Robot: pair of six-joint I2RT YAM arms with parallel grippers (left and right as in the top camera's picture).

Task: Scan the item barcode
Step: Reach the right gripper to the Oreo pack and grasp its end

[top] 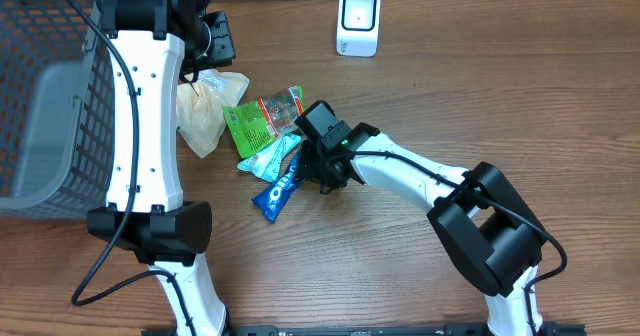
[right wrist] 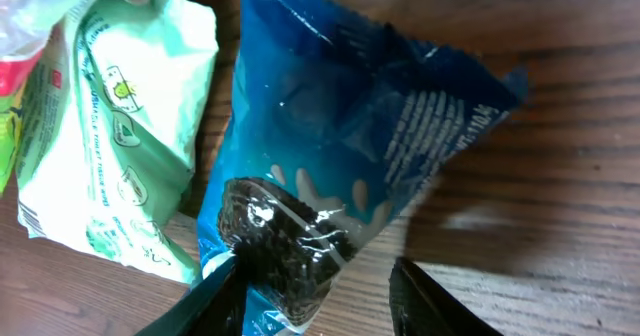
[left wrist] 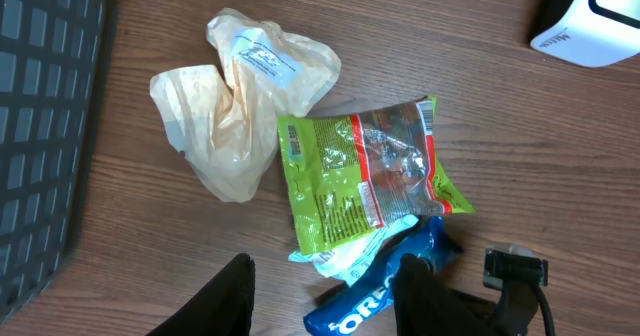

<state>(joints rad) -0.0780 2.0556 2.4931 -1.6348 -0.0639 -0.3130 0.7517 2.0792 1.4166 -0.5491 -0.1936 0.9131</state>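
Overhead, the blue biscuit packet (top: 278, 189) lies on the tabletop (top: 520, 86), its long axis slanting from lower left up to the right claw (top: 323, 173), which sits at its upper end. The left claw (top: 215, 38) hangs well apart, so the right arm is nearer. From the left wrist, that claw's fingers stand apart, holding nothing. From the right wrist, fingers straddle the packet's end; whether they pinch it I cannot tell.

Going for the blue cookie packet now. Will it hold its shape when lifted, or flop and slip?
Probably floppy: the blue cookie packet is wrinkled thin film. Its glossy surface may slip. It lies flat, so it likely won't roll.
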